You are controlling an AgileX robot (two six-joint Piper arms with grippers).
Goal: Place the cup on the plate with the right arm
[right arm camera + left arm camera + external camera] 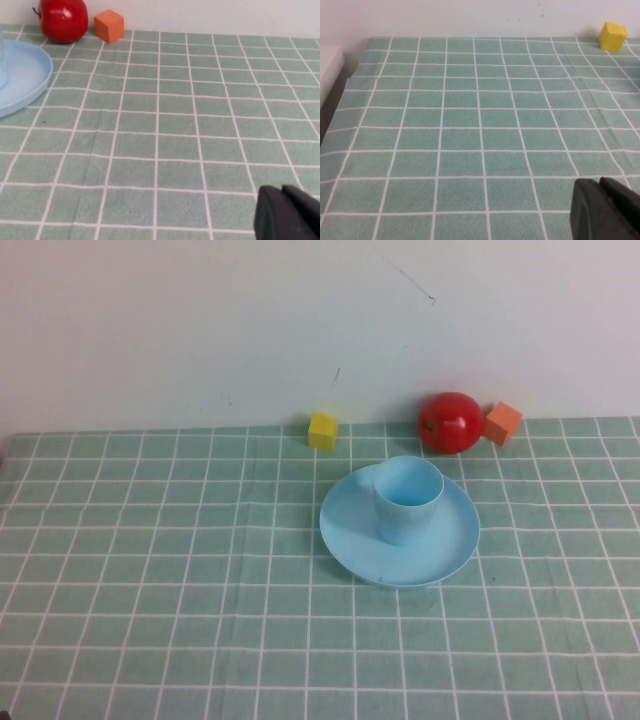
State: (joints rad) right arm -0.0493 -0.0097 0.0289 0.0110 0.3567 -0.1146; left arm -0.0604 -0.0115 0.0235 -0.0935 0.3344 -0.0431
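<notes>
The light blue cup (407, 499) stands upright on the light blue plate (356, 538), right of the table's middle. In the right wrist view the plate's rim (30, 80) shows at the edge, with a sliver of the cup (2, 60). Neither arm shows in the high view. My right gripper (282, 192) is shut and empty, low over the cloth well away from the plate. My left gripper (599, 184) is shut and empty over the bare left side of the cloth.
A red apple (450, 422) and an orange cube (503, 423) sit by the back wall behind the plate, also in the right wrist view (62, 19) (109, 25). A yellow cube (323, 430) sits at the back centre. The checked green cloth (150, 570) covers the table.
</notes>
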